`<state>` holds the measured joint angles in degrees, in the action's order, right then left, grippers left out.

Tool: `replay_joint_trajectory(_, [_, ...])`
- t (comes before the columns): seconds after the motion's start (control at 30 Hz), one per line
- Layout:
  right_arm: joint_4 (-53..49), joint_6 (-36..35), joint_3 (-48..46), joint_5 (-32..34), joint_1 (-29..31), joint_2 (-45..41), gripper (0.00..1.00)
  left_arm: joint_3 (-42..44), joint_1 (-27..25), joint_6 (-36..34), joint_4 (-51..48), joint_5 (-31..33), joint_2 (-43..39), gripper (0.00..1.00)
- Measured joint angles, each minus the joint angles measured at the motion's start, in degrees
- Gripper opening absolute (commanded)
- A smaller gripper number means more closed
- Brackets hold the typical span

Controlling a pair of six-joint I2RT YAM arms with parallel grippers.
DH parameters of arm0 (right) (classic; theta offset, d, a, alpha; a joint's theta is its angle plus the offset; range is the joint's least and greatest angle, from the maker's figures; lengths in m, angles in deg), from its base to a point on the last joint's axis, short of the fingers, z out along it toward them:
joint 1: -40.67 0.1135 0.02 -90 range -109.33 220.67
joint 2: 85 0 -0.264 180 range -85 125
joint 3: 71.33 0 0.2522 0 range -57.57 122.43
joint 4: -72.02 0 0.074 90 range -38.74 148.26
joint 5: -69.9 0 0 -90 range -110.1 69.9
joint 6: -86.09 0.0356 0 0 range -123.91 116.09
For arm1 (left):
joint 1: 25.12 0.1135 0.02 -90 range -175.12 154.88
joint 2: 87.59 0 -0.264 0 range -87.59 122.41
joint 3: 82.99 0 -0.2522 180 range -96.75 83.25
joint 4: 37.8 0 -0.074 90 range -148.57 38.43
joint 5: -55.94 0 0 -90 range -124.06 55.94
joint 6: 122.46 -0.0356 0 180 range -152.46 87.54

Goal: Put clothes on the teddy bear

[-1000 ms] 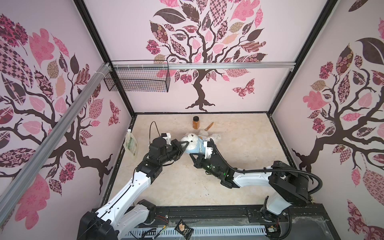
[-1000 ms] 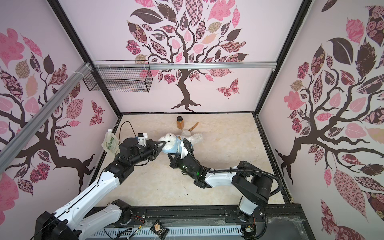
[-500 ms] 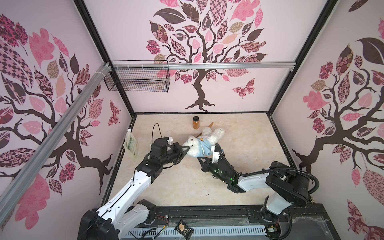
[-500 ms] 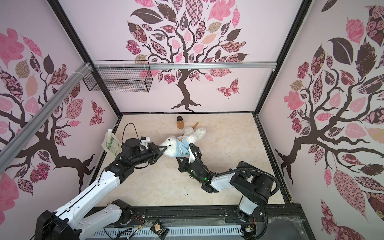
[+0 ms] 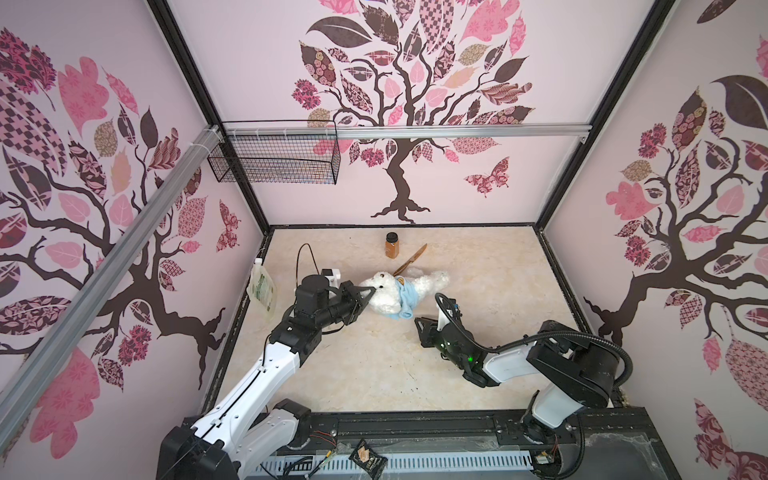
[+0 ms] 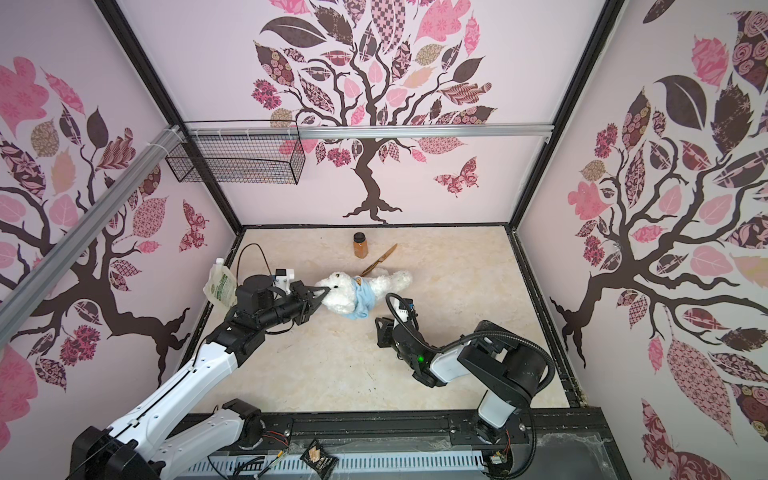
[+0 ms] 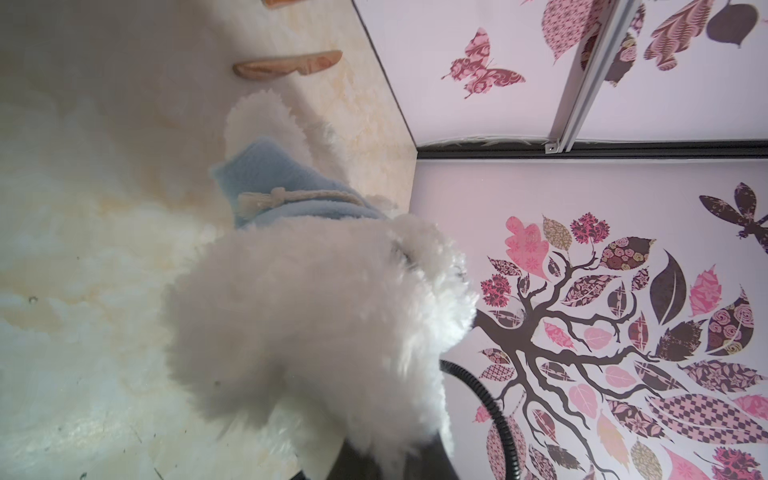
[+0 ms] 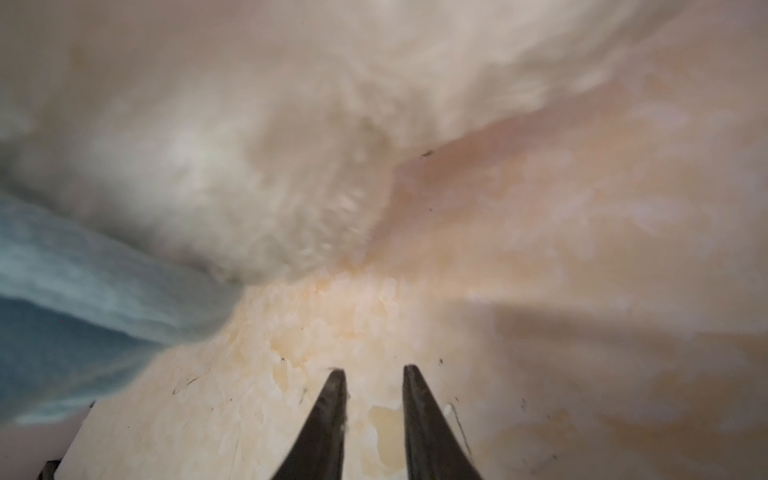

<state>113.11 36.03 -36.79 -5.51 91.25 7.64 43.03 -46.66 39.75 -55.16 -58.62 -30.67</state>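
The teddy bear (image 5: 384,293) (image 6: 338,297) is held up by its head over the beige table, head to the left and legs to the right. A light blue shirt (image 5: 409,297) (image 6: 363,299) is round its torso. My left gripper (image 5: 369,296) (image 6: 322,300) is shut on the fur at the bear's head. In the left wrist view the white head (image 7: 316,316) fills the middle and hides the fingers, with the shirt (image 7: 282,195) beyond it. My right gripper (image 5: 419,322) (image 8: 374,370) is open and holds nothing. It is low over the table, a short way from the shirt's hem (image 8: 62,291).
An amber jar (image 5: 392,245) and a wooden knife (image 5: 411,259) lie just behind the bear. A pouch (image 5: 262,286) leans at the left wall. A wire basket (image 5: 274,153) hangs from the rail high on the left. A dark packet (image 5: 368,457) sits on the front rail.
My right gripper has let go at the shirt, opened and drawn back toward the front right. The bear has shifted, with its legs to the right. The left gripper kept its hold.
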Motion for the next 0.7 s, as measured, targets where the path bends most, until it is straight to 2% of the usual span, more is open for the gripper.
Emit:
replay_joint_trajectory(0.13, [-5.9, -4.9, -2.3, -5.9, -0.5, -7.8, 0.47, 0.0, 0.2, -5.6, 3.6, -0.5, 1.8, 0.0])
replay_joint_trajectory(0.23, [-11.8, -9.4, -2.6, -8.6, -0.5, -18.3, 0.5, 0.0, 0.2, -10.5, 5.2, -2.4, 4.2, 0.0])
replay_joint_trajectory(0.37, [-21.6, -16.9, -1.3, -8.7, -0.5, -34.2, 0.55, 0.0, -0.4, -15.5, 7.5, -6.9, 7.6, 0.0])
replay_joint_trajectory(0.43, [-26.1, -20.3, 0.6, -8.1, -1.2, -39.1, 0.56, 0.0, -2.4, -17.6, 8.8, -8.9, 9.2, 0.0])
replay_joint_trajectory(0.57, [-29.8, -23.3, 4.5, -7.7, -6.2, -40.6, 0.57, 0.1, -7.2, -21.2, 10.4, -11.9, 12.4, 0.0])
replay_joint_trajectory(0.7, [-29.6, -20.0, 5.4, -10.0, -14.9, -32.7, 0.46, 2.2, -8.3, -24.0, 11.7, -12.5, 14.4, 0.0])
